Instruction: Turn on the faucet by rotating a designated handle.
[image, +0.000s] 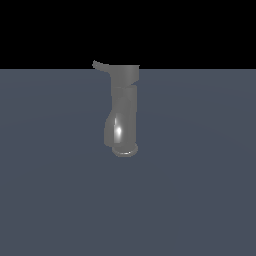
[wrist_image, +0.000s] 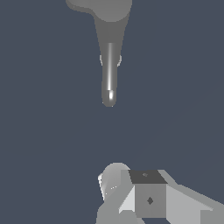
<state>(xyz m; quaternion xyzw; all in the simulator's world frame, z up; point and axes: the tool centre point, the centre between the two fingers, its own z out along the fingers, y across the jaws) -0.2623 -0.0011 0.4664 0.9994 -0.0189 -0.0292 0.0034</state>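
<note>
1. Surface (image: 50, 200) is showing as a flat, matte blue-grey plane, carrying the faucet (image: 122, 110) near the middle of the exterior view.
2. Faucet is standing upright: glossy grey metal cylinder, wider cap on top, lower bulge with a bright glint, round base flange sitting on the surface.
3. Gripper (wrist_image: 131, 197) is appearing only in the wrist view, as pale faceted blocks well apart from the faucet; no arm is showing in the exterior view. Jaw spacing cannot be told from these renders.
4. Handle (image: 100, 65) is projecting from the cap toward the exterior view's left: thin, flat, slightly upcurved, much shorter than the body.
5. Judgement: approach is not yet made. Contacting the lever near its free end should give the most leverage; pushing sideways around the body's axis, not downward, is looking safest, since the glossy thin lever could be slipping off a fingertip.
</note>
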